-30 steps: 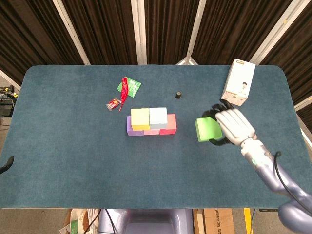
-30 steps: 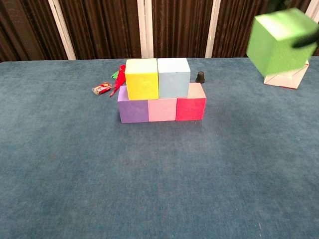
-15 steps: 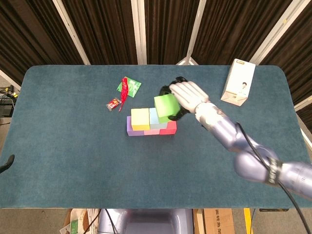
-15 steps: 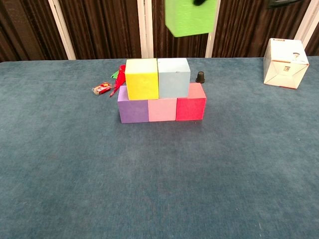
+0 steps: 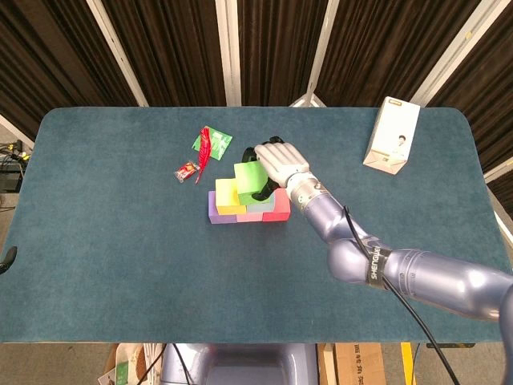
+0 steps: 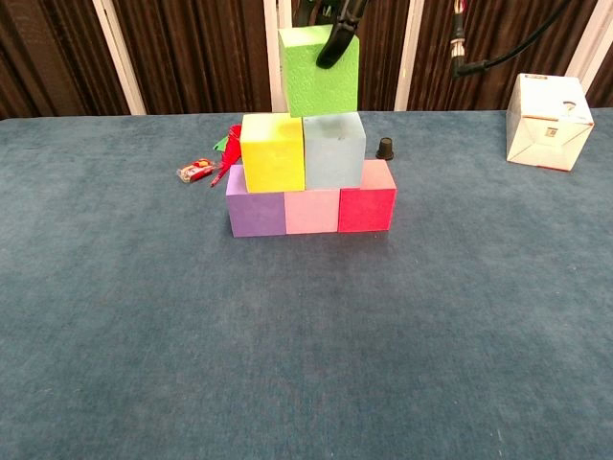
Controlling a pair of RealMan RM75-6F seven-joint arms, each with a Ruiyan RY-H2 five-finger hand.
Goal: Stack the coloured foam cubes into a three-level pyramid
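Your right hand (image 5: 276,160) now sits over the stack, no longer out by the desk's right side. The green cube (image 6: 320,71) it grips is lower and further left, its base at the seam between the yellow cube (image 6: 272,151) and grey cube (image 6: 334,149).

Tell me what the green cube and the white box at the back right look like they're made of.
Green cube: probably foam, with a matte, faintly grainy face and soft edges and no shine; the right hand holds it over the stack. White box: looks like printed cardboard, smooth and flat-sided with crisp folded edges and a small printed label.
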